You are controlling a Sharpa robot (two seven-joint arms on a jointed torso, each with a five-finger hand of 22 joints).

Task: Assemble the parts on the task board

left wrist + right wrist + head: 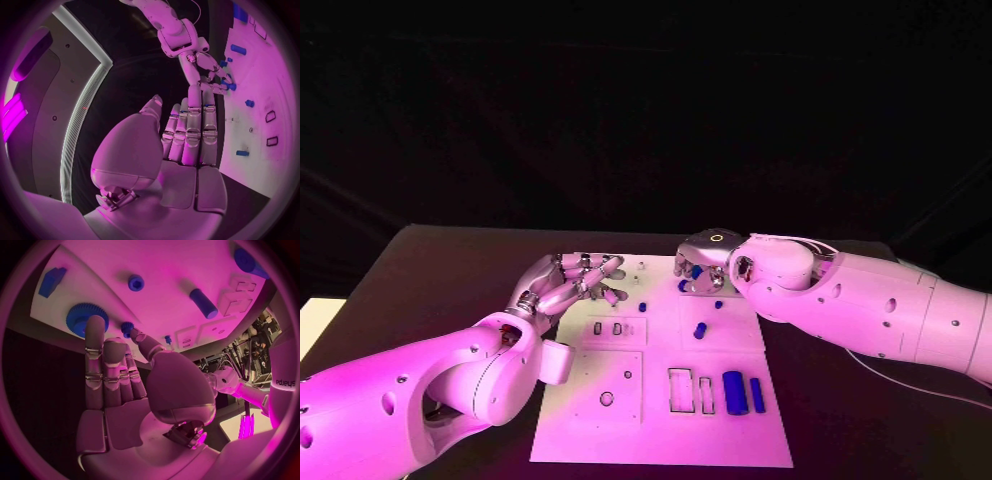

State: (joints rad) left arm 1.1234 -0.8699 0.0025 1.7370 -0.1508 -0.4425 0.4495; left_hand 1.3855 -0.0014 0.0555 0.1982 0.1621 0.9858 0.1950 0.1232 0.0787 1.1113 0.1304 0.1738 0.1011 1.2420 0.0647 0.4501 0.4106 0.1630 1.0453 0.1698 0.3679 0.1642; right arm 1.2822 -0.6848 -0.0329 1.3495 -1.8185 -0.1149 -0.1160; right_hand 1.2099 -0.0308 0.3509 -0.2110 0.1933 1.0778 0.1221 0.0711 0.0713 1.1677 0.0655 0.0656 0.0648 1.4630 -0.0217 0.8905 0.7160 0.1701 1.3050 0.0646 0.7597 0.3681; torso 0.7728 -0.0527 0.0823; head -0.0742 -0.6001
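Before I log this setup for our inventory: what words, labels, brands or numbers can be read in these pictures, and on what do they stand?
"sharpa", seen upside down in the right wrist view, on a white arm at the circle's rim; whose arm it is I cannot tell.
No readable text on the task board, the blue parts, the left hand or the right hand.

black table carries the work. black backdrop hangs behind its far edge. pale surface shows beside the table's left edge, partly cut off.
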